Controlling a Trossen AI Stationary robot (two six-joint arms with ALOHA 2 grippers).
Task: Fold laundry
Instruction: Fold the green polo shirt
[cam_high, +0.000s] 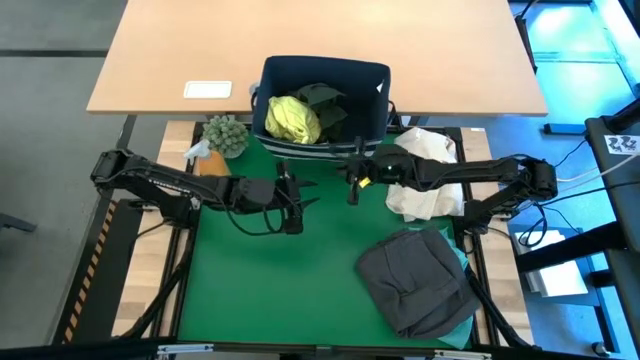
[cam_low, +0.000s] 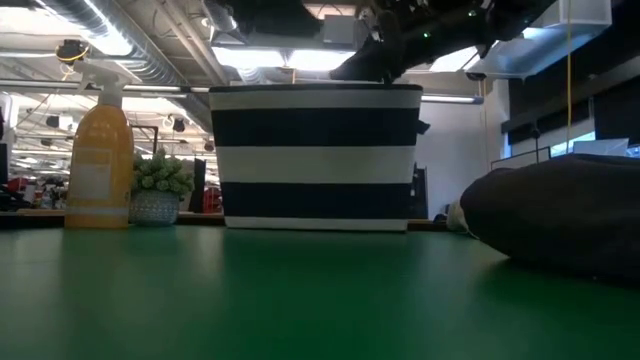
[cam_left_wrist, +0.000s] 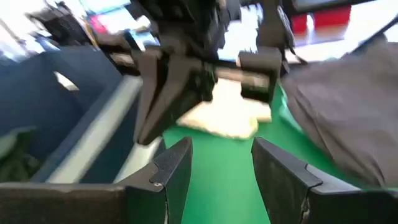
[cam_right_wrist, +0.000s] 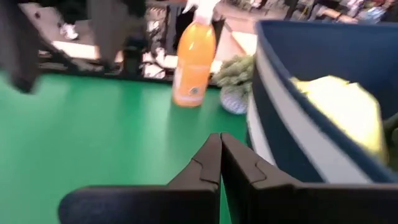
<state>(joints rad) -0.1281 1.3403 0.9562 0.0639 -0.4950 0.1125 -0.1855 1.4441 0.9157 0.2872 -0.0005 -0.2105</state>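
A charcoal grey garment (cam_high: 415, 282) lies folded on the green mat at the near right, with a turquoise edge (cam_high: 464, 262) showing under it. A bright yellow-green shirt (cam_high: 292, 118) and a dark garment (cam_high: 325, 100) lie in the navy bin (cam_high: 375, 85) at the far middle. My left gripper (cam_high: 297, 210) hangs open above the mat's middle, holding nothing. My right gripper (cam_high: 352, 188) is shut and empty, just in front of the bin. In the wrist views, the left gripper (cam_left_wrist: 221, 152) shows a wide gap and the right gripper (cam_right_wrist: 221, 142) has its fingertips together.
A cream-beige cloth bundle (cam_high: 425, 178) lies at the mat's far right, under my right arm. A potted plant (cam_high: 225, 135) and an orange spray bottle (cam_high: 200, 155) stand at the far left. A wooden desk (cam_high: 150, 60) lies beyond the bin. The mat's near left (cam_high: 260, 300) is bare.
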